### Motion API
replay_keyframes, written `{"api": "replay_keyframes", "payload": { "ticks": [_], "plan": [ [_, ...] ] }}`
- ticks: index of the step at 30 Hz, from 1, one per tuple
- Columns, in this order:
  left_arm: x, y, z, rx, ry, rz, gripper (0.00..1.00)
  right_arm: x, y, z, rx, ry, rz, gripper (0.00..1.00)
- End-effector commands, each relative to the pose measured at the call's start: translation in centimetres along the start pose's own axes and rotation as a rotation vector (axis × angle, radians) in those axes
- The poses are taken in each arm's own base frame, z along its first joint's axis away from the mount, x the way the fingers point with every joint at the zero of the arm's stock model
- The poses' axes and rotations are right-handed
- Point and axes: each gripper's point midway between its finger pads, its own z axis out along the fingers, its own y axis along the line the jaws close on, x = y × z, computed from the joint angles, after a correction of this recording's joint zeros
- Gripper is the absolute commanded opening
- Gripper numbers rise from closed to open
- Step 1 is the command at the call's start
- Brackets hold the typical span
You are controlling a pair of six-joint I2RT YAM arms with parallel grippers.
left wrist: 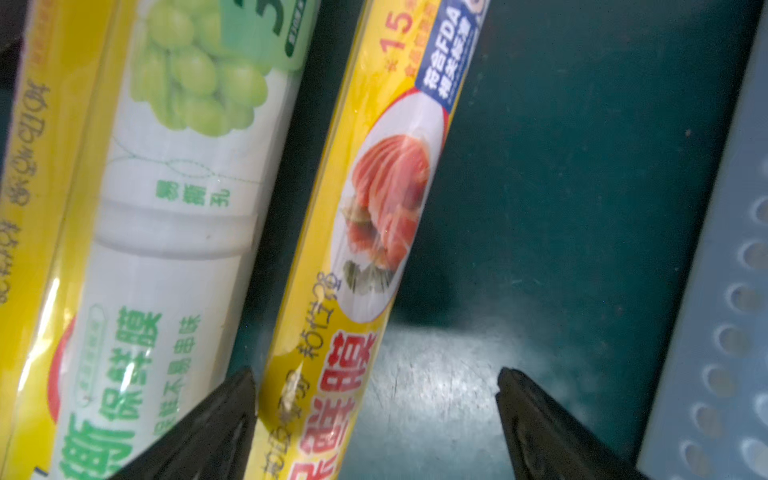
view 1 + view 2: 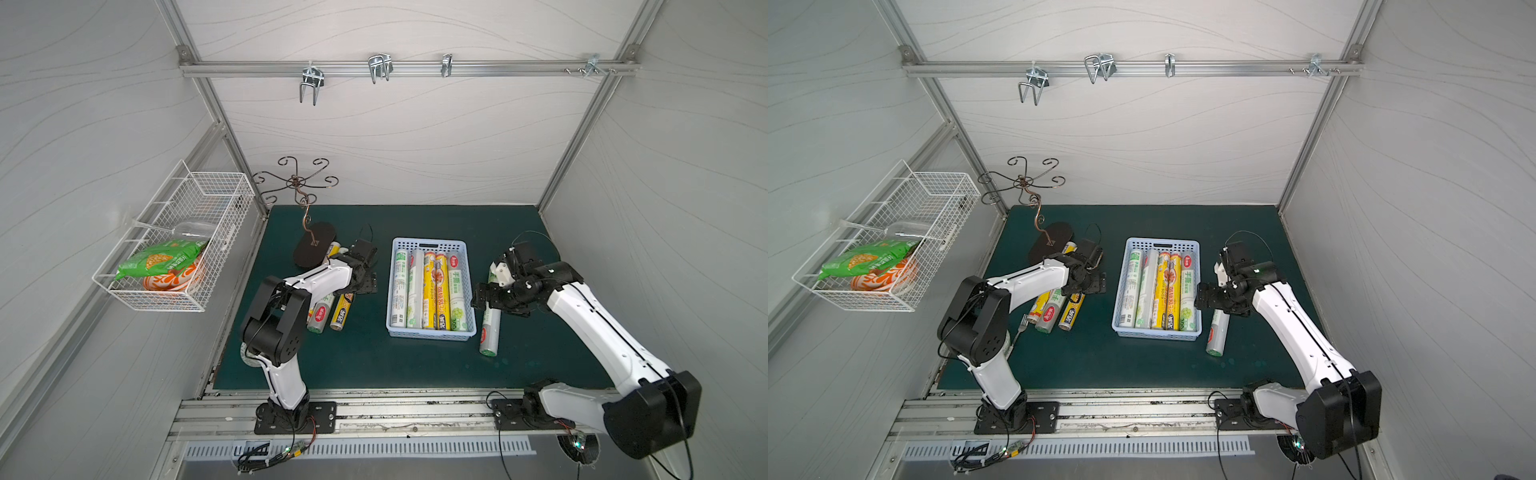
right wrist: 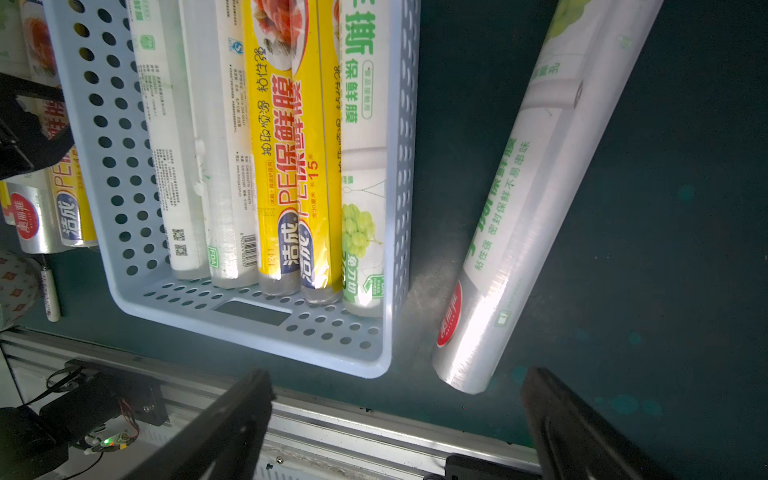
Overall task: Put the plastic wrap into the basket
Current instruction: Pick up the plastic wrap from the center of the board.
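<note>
Pick step: your left gripper (image 1: 376, 374) straddled the yellow roll (image 1: 374, 232), jaws wide, nothing gripped; right gripper (image 3: 397, 374), equally wide and empty, hung over the white roll (image 3: 540, 187); closing looked next.

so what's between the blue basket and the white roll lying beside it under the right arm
Nothing: only a strip of bare green mat separates the blue basket from the white plastic wrap roll, clearest in the right wrist view.

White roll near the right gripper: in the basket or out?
Out. The white roll lies flat on the mat beside the basket, outside its wall.
</note>
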Motion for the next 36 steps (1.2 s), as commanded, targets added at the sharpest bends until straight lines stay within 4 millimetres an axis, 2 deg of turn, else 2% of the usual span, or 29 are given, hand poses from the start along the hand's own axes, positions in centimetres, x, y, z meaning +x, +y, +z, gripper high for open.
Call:
{"api": "replay_keyframes", "payload": {
  "ticks": [1, 12, 17, 25, 36],
  "plan": [
    [-0.3, 0.1, 0.1, -0.035, 0.012, 0.035, 0.94, -0.3, 0.5, -0.1, -0.030, -0.005, 0.012, 0.99],
    [-0.4, -1.5, 0.4, 0.038, 0.038, 0.045, 0.90, 0.0, 0.5, 0.0, -0.039, -0.004, 0.013, 0.99],
    [-0.3, -2.6, 0.4, 0.094, 0.047, 0.045, 0.82, 0.0, 0.5, 0.1, -0.041, 0.000, 0.015, 0.99],
    [-0.1, -2.8, 0.7, 0.103, 0.061, 0.042, 0.71, 0.1, 0.4, 0.2, -0.039, 0.000, 0.015, 0.99],
    [0.4, -3.1, 1.3, 0.115, 0.083, 0.044, 0.61, 0.1, 0.4, 0.4, -0.037, 0.002, 0.013, 0.99]
  ]
}}
